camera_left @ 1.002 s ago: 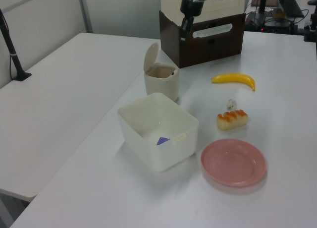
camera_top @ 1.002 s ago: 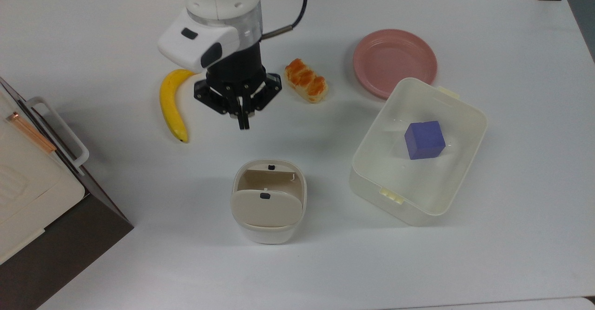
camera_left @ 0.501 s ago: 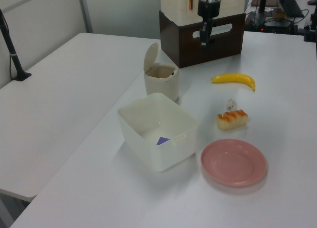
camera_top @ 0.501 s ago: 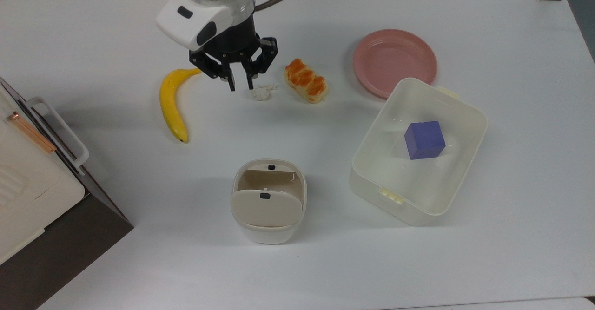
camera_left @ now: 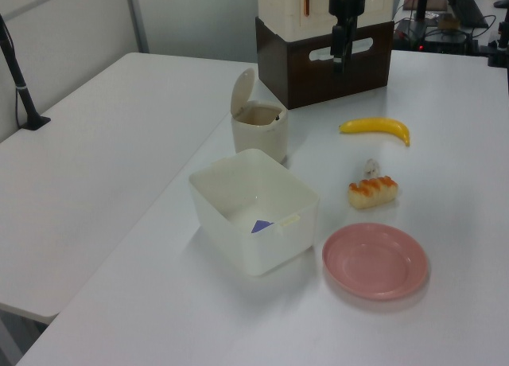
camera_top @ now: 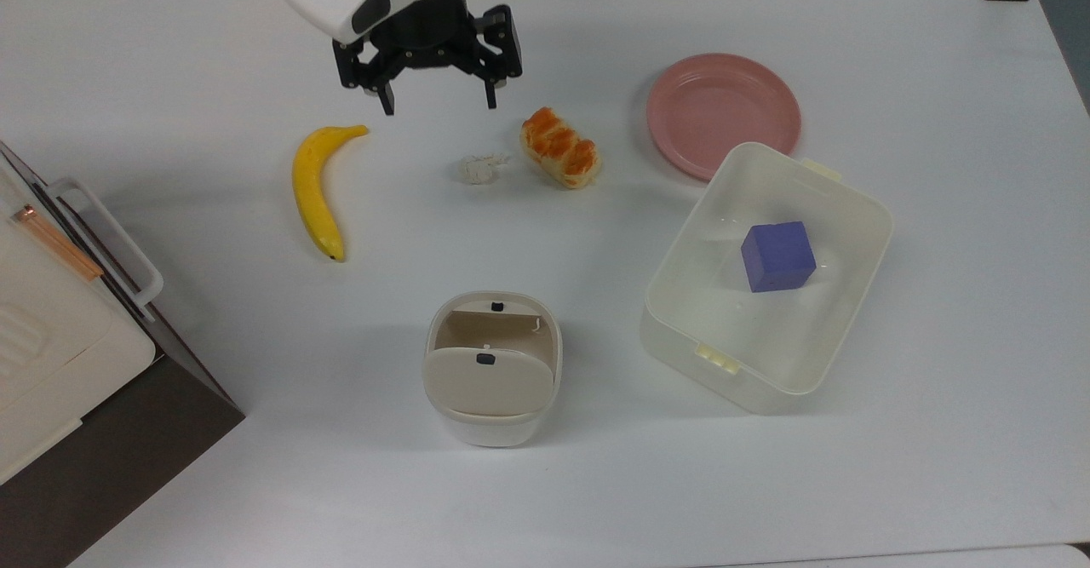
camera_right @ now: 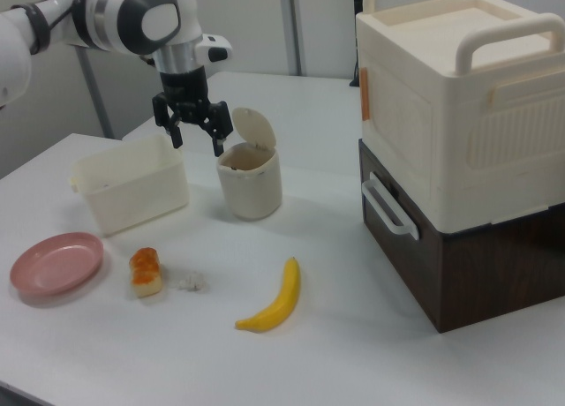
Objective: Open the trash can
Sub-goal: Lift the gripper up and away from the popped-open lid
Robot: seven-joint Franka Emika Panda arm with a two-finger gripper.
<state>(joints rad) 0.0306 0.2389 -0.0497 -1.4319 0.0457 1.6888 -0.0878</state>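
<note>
- Cream-white rounded-square plastic trash can (camera_top: 492, 370) stands near the middle of the white bench (camera_top: 170, 65), between the brown-and-cream appliance with a handle (camera_top: 60, 329) and the translucent white rectangular tub (camera_top: 851, 210) that holds a purple cube (camera_top: 777, 255).
- Its beige flip lid (camera_left: 242, 90) stands tilted up at the hinge, so the opening is exposed and the task looks done.
- The black 2-finger gripper (camera_top: 434, 104) hangs well apart from the can, above the bench beyond the yellow banana (camera_top: 317, 186); its fingers (camera_top: 388, 101) are spread wide and hold nothing.
- Judged from this, the sound move is to stay clear of the raised lid, since a knock on it could tip it shut.
- The top view looks into the can and shows the small dark button (camera_top: 497, 305) at the rim and a dark spot on the lid.
- The left view and right view show the lid's upright angle, which the top view flattens.
- The right view shows the appliance's full height; the top view shows the small white crumpled scrap (camera_top: 479, 168) just beside the orange-glazed bread roll (camera_top: 561, 158) and the pink round plate (camera_top: 723, 113).
</note>
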